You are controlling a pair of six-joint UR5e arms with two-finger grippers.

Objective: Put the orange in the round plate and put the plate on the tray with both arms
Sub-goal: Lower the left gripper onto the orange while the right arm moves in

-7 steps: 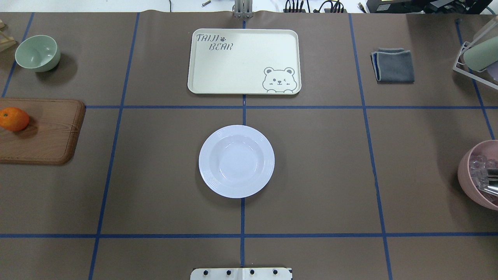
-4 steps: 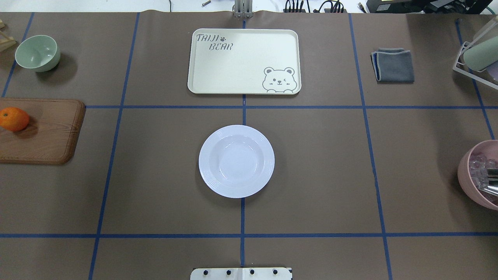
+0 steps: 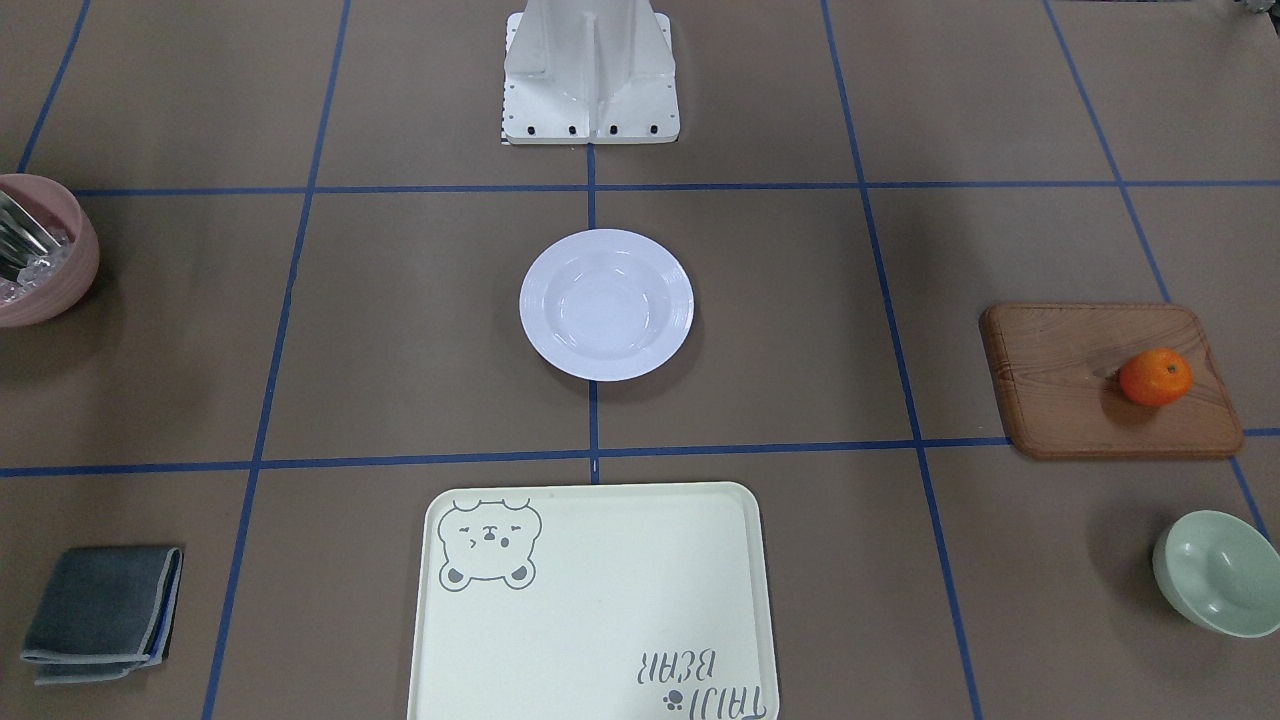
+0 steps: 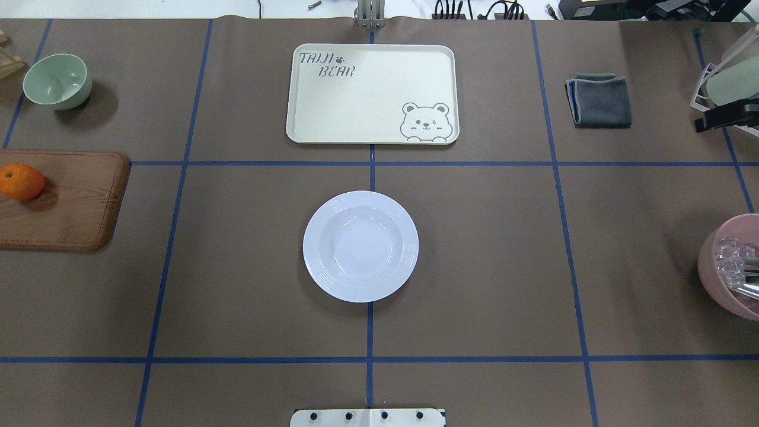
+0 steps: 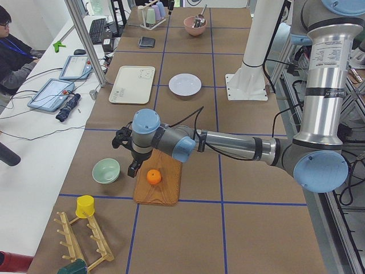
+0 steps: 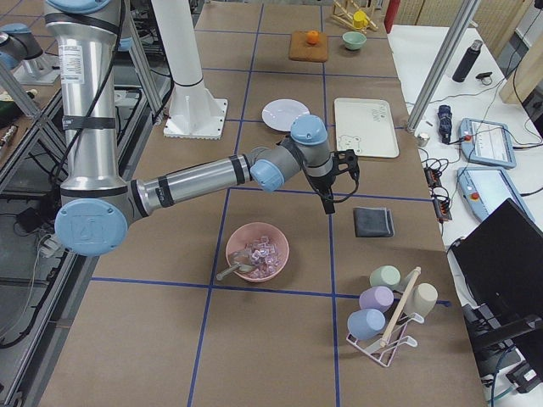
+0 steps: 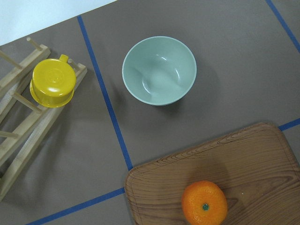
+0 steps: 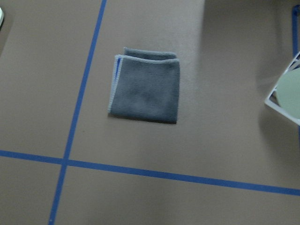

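Observation:
The orange lies on the wooden board at the table's left end. The white round plate sits empty at the table's middle, apart from the cream tray beyond it. My left gripper hangs above the board's edge beside the orange; it is open. My right gripper hovers near the grey cloth; only a black part of it shows overhead, its jaws open.
A pale green bowl stands beyond the board. A yellow cup hangs on a wooden rack. The folded grey cloth, a pink bowl and a cup rack occupy the right end. A person sits at a side desk.
A black part of my right arm's end has come into the overhead view at the right edge, in front of the cup rack. Orange, plate and tray have not moved.

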